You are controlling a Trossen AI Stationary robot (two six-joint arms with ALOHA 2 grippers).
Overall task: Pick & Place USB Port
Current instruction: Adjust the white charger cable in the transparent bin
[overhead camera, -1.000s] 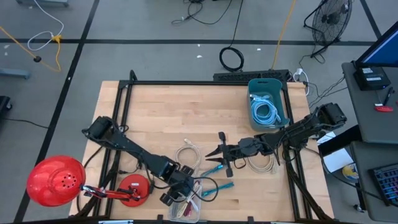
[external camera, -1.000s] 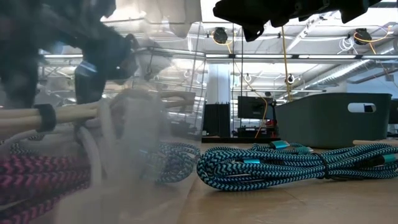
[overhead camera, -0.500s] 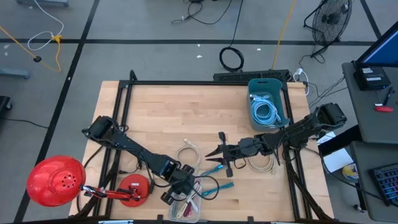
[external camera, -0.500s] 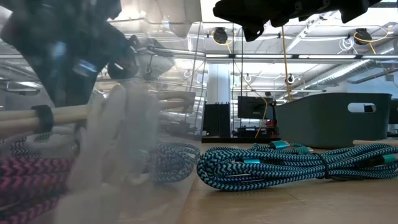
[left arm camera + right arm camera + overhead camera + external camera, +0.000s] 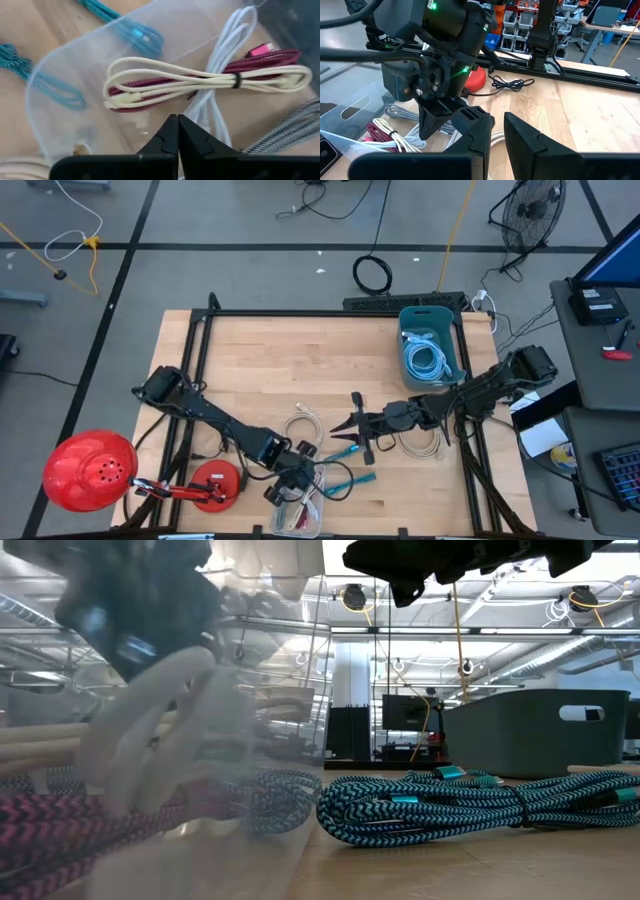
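Cables lie bundled in the clear bin [image 5: 60, 100] at the table's front edge | left gripper [image 5: 177, 131] hovers above them, fingers pressed together, empty | right gripper [image 5: 352, 424] waits mid-table, nearly shut | step: release apparently done | next: likely fetch the teal cable [image 5: 460, 805]

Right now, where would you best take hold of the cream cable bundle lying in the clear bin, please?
I would grip the cream cable bundle at its dark tie band, where the strands are pinched narrowest. Come straight down through the clear bin's open top, fingers across the bundle. The left tool, shut, hangs just above it.
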